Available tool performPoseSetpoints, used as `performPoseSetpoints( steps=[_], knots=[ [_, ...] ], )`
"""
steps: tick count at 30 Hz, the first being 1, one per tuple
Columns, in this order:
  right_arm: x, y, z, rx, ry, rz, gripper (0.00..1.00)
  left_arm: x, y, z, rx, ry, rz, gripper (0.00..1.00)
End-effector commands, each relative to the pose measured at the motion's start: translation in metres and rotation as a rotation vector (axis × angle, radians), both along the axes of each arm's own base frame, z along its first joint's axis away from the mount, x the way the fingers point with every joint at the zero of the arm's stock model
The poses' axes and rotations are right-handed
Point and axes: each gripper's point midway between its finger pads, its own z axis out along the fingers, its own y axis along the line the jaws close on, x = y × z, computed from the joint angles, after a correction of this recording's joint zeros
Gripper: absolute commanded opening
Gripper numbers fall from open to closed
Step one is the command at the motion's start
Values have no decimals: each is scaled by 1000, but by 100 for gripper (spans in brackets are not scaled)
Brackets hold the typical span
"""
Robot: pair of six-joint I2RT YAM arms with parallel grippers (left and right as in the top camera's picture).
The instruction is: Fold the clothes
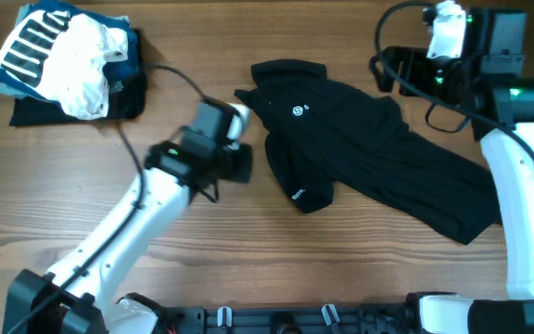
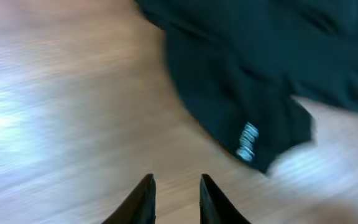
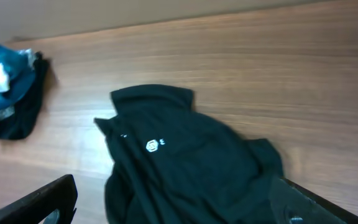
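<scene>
1. The left gripper [image 1: 241,165] [image 2: 176,186] is seen with its two fingers set a little apart. Only bare table [image 1: 248,269] shows in the gap, so nothing is held.
2. The right gripper [image 1: 385,65] [image 3: 176,183] is spread wide and empty, and is placed at the far right side of the table.
3. The black shirt [image 1: 369,139] [image 2: 260,68] [image 3: 185,162] is laid rumpled on the middle and right of the table. Its long axis runs on a slant from the collar, far and central, to the hem, near and right.
4. From the left gripper the shirt lies just beside and to the right, with a strip of wood between them. The nearest part is a bunched lobe carrying a small white mark [image 1: 299,195] [image 2: 247,142].
5. That lobe is judged to be the left arm's to reach. The far right edge of the shirt is closer to the right arm.
6. The other clothes [image 1: 72,60] [image 3: 8,93] are heaped at the far left corner, well apart from both grippers.
</scene>
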Motion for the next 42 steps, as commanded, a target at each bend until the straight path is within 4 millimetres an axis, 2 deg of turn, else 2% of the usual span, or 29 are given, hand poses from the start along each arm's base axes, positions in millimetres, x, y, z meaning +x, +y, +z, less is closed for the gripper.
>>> performPoseSetpoints(
  steps=[1, 4, 7, 9, 12, 16, 21, 23, 26, 28, 36, 40, 41, 42],
  knots=[
    [4, -3, -1, 5, -1, -23, 100, -21, -41, -12, 13, 7, -164, 31],
    [6, -3, -19, 5, 43, -22, 99, -36, -78, -39, 51, 3, -331, 52],
    [8, -3, -34, 4, 88, -22, 100, -48, -89, -62, 99, 39, -376, 65],
    [10, -3, -38, 4, 94, -22, 100, -57, -93, -73, 119, 61, -406, 64],
    [12, -3, -38, 4, 91, -23, 100, -63, -103, -71, 128, 34, -475, 60],
    [14, -3, -39, 4, 89, -22, 100, -49, -104, -83, 240, 5, -531, 61],
    [14, -3, -41, 4, 93, -23, 100, -28, -138, -79, 275, -19, -643, 67],
    [14, -3, -41, 3, 92, -22, 100, -31, -133, -90, 301, 19, -646, 67],
    [15, -3, -41, 1, 89, -25, 100, -53, -117, -107, 351, 135, -694, 65],
    [15, -3, -41, 1, 88, -25, 100, -63, -124, -106, 302, 164, -718, 65],
    [15, -3, -41, 1, 91, -25, 100, -70, -124, -111, 311, 183, -751, 63],
    [14, -3, -42, 1, 98, -25, 100, -72, -116, -129, 358, 221, -747, 54],
    [13, -3, -42, 1, 101, -25, 100, -71, -116, -129, 357, 219, -747, 48],
    [12, -3, -43, 1, 106, -25, 99, -71, -117, -129, 355, 216, -746, 32]
  ],
)
